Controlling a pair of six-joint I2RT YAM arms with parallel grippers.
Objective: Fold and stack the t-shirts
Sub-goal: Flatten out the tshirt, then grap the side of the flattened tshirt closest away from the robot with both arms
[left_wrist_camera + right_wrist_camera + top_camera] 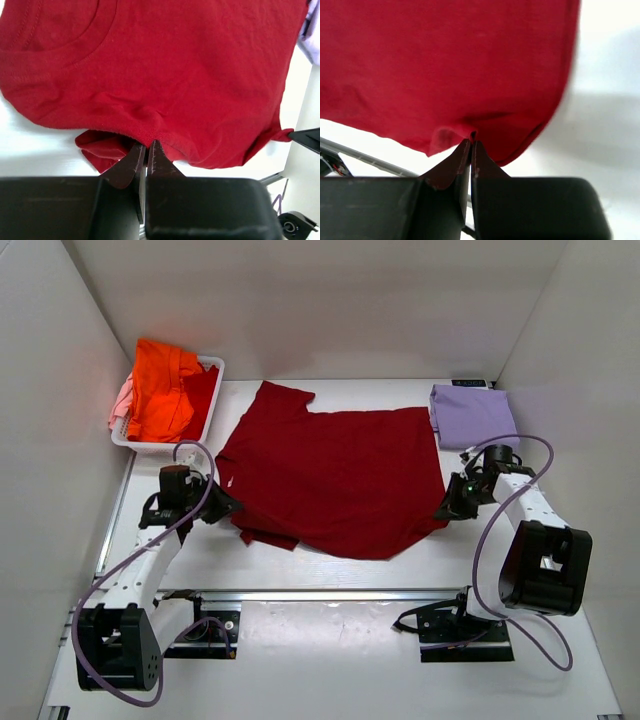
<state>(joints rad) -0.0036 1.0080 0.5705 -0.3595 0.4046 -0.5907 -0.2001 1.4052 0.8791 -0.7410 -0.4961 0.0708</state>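
Five shirts in view, all on or beside one white bench (330, 660).

- Dark red t-shirt (340, 475): the largest. It is spread mostly flat mid-bench, with the neckline to the left, the hem to the right, and one sleeve pointing at the far wall. Some cloth is doubled under at its near left edge.
- White slatted basket (214, 368): far left corner of the bench.
- Orange t-shirt (160, 390): heaped in the basket, rising over the rim, with another red t-shirt beside it.
- Lavender t-shirt (472, 415): folded into a neat rectangle at the far right, just beside the red shirt's far right corner.
- Pink t-shirt (120, 400): only a strip shows, hanging over the basket's left side.
- Left pincer (148, 145): clenched on the red shirt's near left edge, cloth puckered at the tips.
- Right pincer (471, 141): clenched on the red shirt's near right corner, hem bunched between the tips.
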